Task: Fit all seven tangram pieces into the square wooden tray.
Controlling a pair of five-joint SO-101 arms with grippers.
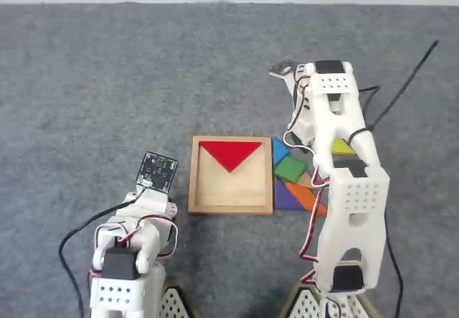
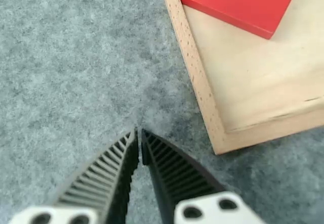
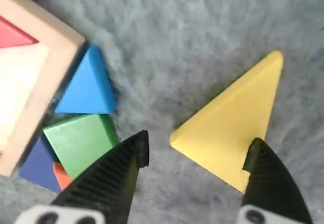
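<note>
Two arms stand at different readiness. Nearest the bases, the left gripper [image 2: 140,133] hangs over the grey carpet [image 1: 107,81] just beside a corner of the square wooden tray [image 1: 194,181]. Its jaws are together on nothing, and it is judged parked clear of the working side. The tray holds the large red wooden triangle [image 1: 229,153], long edge along the far rim, leaving the remaining floor bare for other pieces. Staged against the rim on the right arm's side are a blue triangle [image 3: 86,87], green square [image 3: 78,140], purple piece [image 1: 285,197] and orange piece [image 1: 305,194]. Farthest, the right gripper [image 3: 198,142] is spread, one jaw on either side of the flat-lying yellow wooden triangle [image 3: 233,128]. It is judged aligned for a pick, not yet closed.
</note>
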